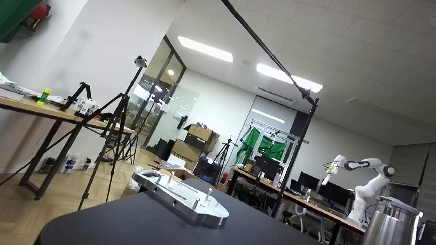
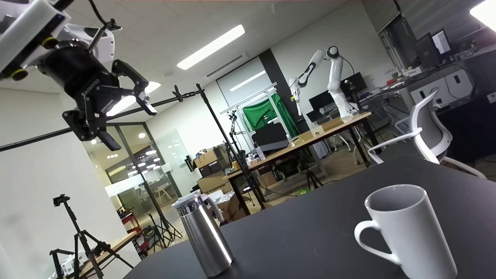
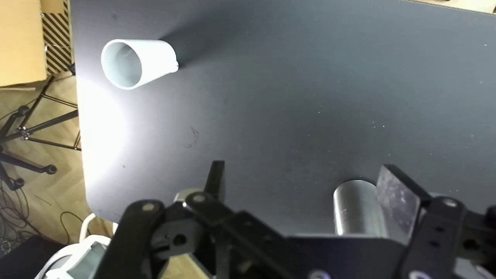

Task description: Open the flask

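Well, the table [image 2: 302, 228] carries a job that looks unstarted. Above it the end effector [image 2: 130, 124] hangs with its jaws spread, nothing between them, clear of the flask [image 2: 205, 236], which stands upright at the left of the table in an exterior view. A white mug [image 2: 410, 228] stands at the near right there, well apart from it. The pale lid [image 2: 186, 198] sits on the flask's top, so I judge that none of the opening is done. Everything remains: reach the lid, grip it, loosen and raise it; whether it twists or hinges I cannot tell.
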`<state>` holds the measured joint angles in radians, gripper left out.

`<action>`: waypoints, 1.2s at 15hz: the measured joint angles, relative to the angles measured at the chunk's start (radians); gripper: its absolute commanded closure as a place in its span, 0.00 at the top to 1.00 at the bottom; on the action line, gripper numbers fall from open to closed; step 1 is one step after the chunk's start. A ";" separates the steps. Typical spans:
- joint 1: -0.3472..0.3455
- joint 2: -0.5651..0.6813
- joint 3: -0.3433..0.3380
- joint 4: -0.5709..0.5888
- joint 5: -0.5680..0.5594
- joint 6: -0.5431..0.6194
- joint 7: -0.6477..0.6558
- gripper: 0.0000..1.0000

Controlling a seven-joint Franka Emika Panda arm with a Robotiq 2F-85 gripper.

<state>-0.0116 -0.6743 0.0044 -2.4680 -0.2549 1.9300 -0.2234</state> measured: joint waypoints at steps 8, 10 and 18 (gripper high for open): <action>0.041 0.125 0.052 0.111 0.010 0.132 0.029 0.38; 0.052 0.212 0.073 0.179 0.024 0.135 0.052 0.25; 0.100 0.533 0.092 0.478 0.227 0.055 0.063 0.01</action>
<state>0.0882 -0.1418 0.0961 -1.9895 -0.0275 1.9852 -0.1605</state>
